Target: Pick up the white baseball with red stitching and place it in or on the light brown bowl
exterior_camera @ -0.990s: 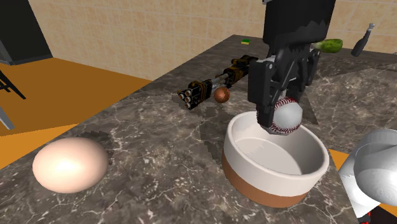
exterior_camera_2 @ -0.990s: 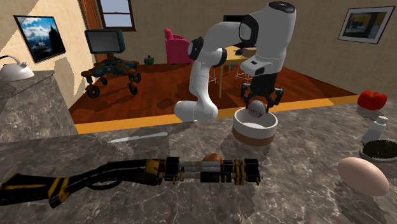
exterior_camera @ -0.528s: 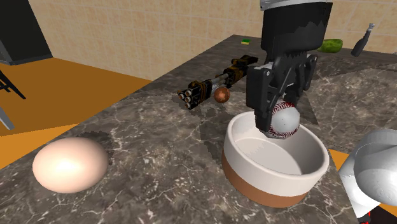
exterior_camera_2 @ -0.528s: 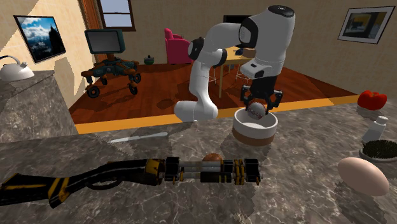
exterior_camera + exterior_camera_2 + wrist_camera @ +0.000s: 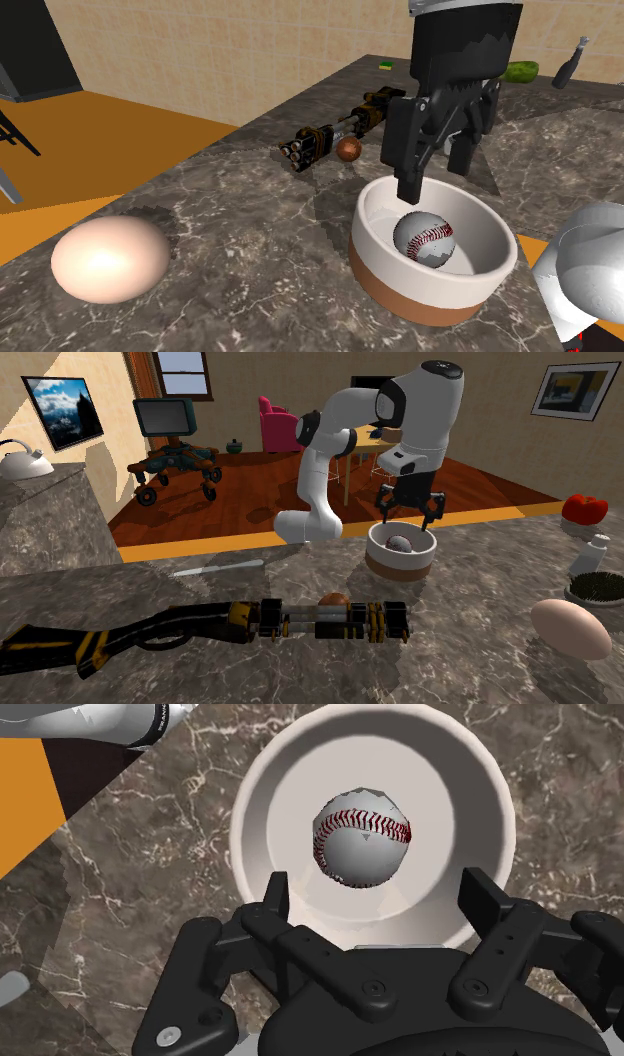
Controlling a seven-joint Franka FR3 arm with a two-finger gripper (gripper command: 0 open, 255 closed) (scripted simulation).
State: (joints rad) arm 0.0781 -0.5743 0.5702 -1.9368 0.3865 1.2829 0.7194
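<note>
Hand (image 5: 435,182) is hanging with fingers (image 5: 408,178) apart, gripping nothing. Baseball (image 5: 424,238) is lying inside the bowl (image 5: 400,290), near centre. Risk: one finger is sitting low near the rim's 11 o'clock in the shoulder view, so a sideways retreat could clip it, shoving the bowl across the surface (image 5: 260,260).

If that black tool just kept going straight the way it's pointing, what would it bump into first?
Most likely the baseball, which lies in the bowl straight ahead of the open tool, though the depth is hard to judge.
</note>
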